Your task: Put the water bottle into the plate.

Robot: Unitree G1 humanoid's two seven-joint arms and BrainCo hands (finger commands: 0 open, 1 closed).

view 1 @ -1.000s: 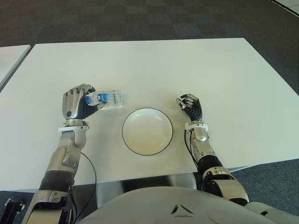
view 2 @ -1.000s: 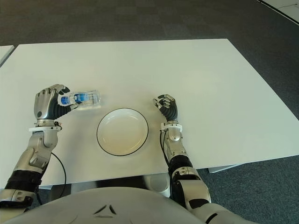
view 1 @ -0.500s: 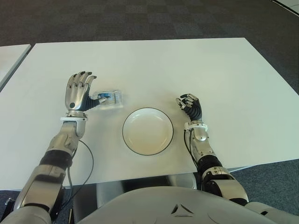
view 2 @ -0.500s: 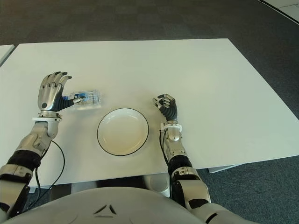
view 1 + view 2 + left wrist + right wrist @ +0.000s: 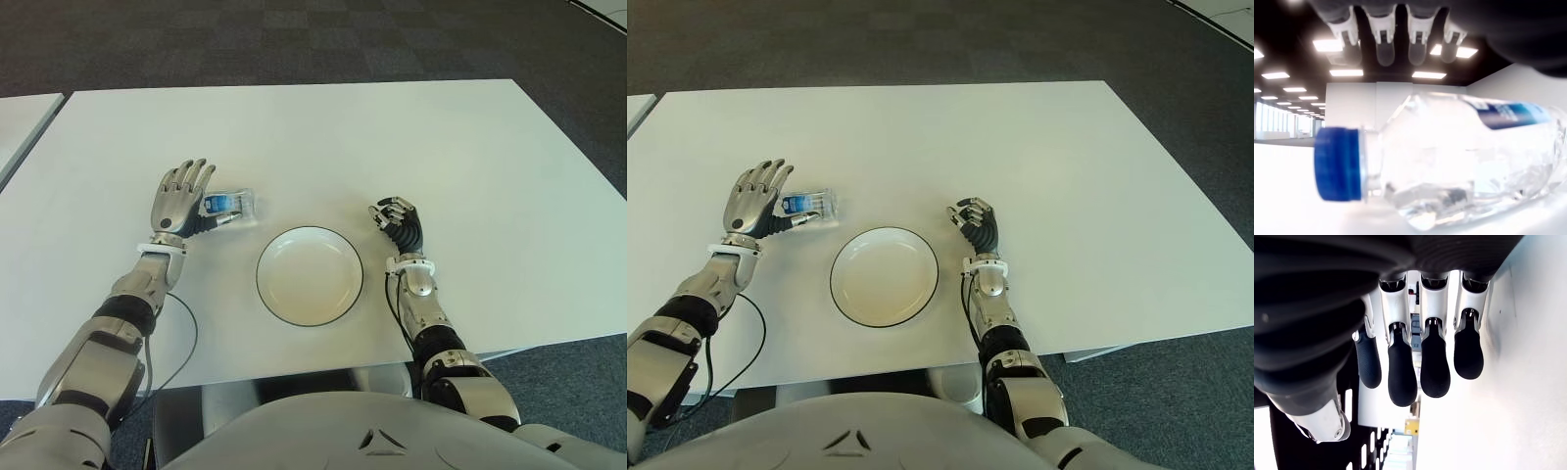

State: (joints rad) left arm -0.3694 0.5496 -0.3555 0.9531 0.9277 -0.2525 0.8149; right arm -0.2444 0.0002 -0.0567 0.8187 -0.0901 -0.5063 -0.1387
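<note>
Small clear plastic water bottle w/ blue cap and blue label (image 5: 231, 205) lies on its side on the white rectangular table (image 5: 411, 137), cap end pointing toward the robot's left, base toward the middle of the table. It sits just beyond and to the left of the round white plate w/ thin dark rim (image 5: 310, 275), close to it but apart, not in it. Plate holds nothing.

Left hand (image 5: 180, 199) is right beside the bottle's cap end, fingers (image 5: 1385, 34) stretched out straight and spread above it; wrist view shows them extended over the bottle, not wrapped round it, so the hand is released and grips nothing.

Right hand (image 5: 399, 224) shows just right of the plate, fingers (image 5: 1435, 364) curled inward, clenched on nothing.
</note>
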